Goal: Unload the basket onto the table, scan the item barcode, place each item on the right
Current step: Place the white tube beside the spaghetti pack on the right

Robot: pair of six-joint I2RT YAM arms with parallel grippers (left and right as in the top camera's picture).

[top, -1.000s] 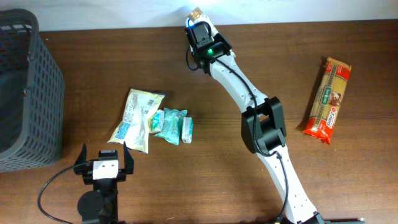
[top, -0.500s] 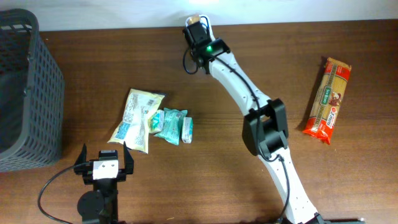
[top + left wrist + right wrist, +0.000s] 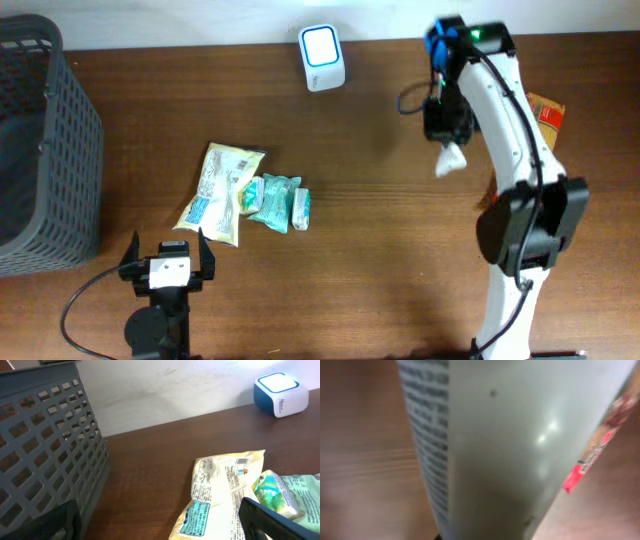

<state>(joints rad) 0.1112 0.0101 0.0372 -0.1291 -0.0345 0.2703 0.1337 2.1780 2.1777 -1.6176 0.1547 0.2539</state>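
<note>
Right arm has swung away from the scanner [image 3: 322, 58], which a second ago lay directly under the right hand [image 3: 447, 138]; the scanner now stands uncovered, its lit face up, well off to that hand's left at the back edge of the counter [image 3: 380, 250]. Right hand jaws are pinched nearly together on the pale packet [image 3: 450, 160], which hangs from the fingertips just below the hand, clear of the scanner. Right wrist view: the packet fills about half the frame, a grey, glossy face with a column of dark print down one side, too blurred to read; no barcode can be made out. A strip of red and orange wrapper shows at that view's right edge, wood grain at its left. Overhead, the pasta bag [image 3: 545, 108] lies just to the right of the right hand, mostly hidden behind the arm. Left hand [image 3: 168, 252] has not shifted over the same second: it sits near the front edge, jaws spread to full width, nothing between them. Just ahead of the left hand lies the yellow-white packet [image 3: 218, 190], with the green packet [image 3: 275, 200] touching its right side. Dark basket [image 3: 40, 150] stands ahead and to the left of the left hand. Left wrist view confirms both packets near the fingers and the scanner far ahead to the right.
</note>
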